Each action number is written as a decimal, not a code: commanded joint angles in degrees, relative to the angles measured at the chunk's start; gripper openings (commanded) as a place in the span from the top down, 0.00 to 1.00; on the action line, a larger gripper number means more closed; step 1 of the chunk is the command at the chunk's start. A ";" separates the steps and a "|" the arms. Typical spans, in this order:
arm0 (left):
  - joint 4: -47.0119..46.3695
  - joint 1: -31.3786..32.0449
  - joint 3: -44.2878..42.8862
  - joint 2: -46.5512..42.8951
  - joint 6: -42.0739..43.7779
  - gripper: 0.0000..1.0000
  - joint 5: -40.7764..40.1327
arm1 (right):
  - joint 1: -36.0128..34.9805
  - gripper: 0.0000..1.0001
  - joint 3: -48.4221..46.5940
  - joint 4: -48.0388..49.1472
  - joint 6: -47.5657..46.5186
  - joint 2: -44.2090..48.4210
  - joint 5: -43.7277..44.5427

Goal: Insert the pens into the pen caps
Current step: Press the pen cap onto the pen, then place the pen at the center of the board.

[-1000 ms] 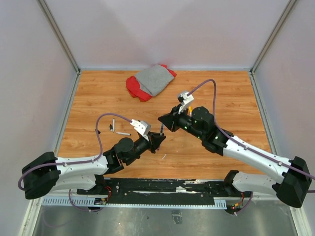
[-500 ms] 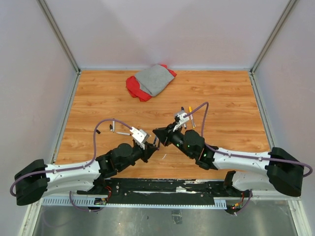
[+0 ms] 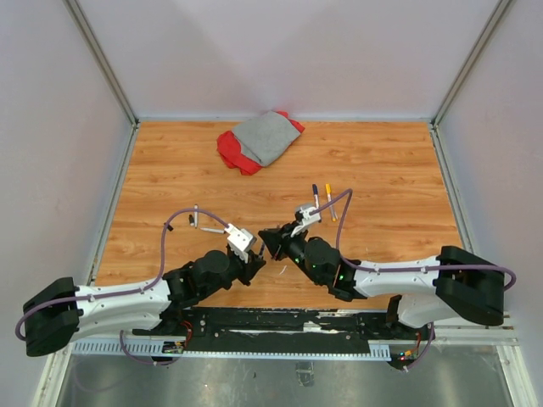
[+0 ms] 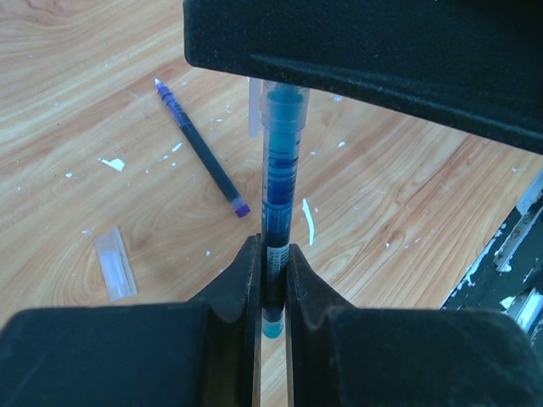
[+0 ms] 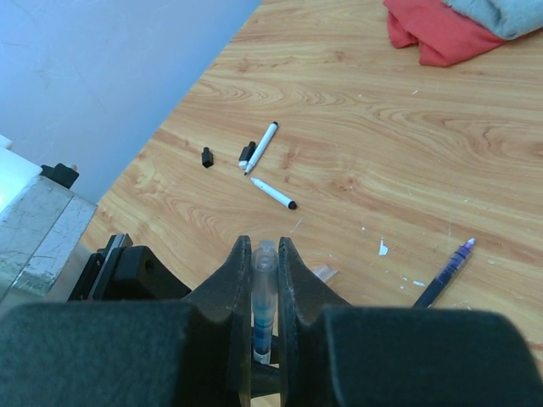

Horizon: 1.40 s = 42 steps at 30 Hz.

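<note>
Both my left pincer (image 4: 271, 259) and right pincer (image 5: 263, 254) clamp one slim translucent blue pen (image 4: 278, 178); two white pens (image 5: 261, 146) lie on woodgrain bench (image 5: 382, 144).

- Top external: high above the near edge, looking down over the whole worktop (image 3: 382, 161).
- Wrist views: close in (lens right behind the fingers), looking from opposite ends along one blue pen (image 4: 278, 186); both also catch the purple pen (image 4: 204, 153).

the clear plastic pen (image 4: 278, 170) is blue inside, the slim pen (image 4: 201, 150) dark purple, the wood-grain tabletop (image 3: 382, 161) orange-brown, the crumpled cloth (image 3: 231, 153) red, the folded cloth (image 3: 267, 136) grey.
</note>
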<state>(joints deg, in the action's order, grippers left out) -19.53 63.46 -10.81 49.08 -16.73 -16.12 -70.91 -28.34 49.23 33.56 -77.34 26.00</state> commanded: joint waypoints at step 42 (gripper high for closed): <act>-27.23 -1.07 -9.21 12.39 0.16 1.00 -1.05 | 12.26 0.65 -14.49 -42.67 -11.07 23.21 -22.81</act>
<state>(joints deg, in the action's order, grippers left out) -43.68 62.63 -18.55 60.97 -16.62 -16.10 -60.60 -43.83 4.05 19.05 -53.04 10.87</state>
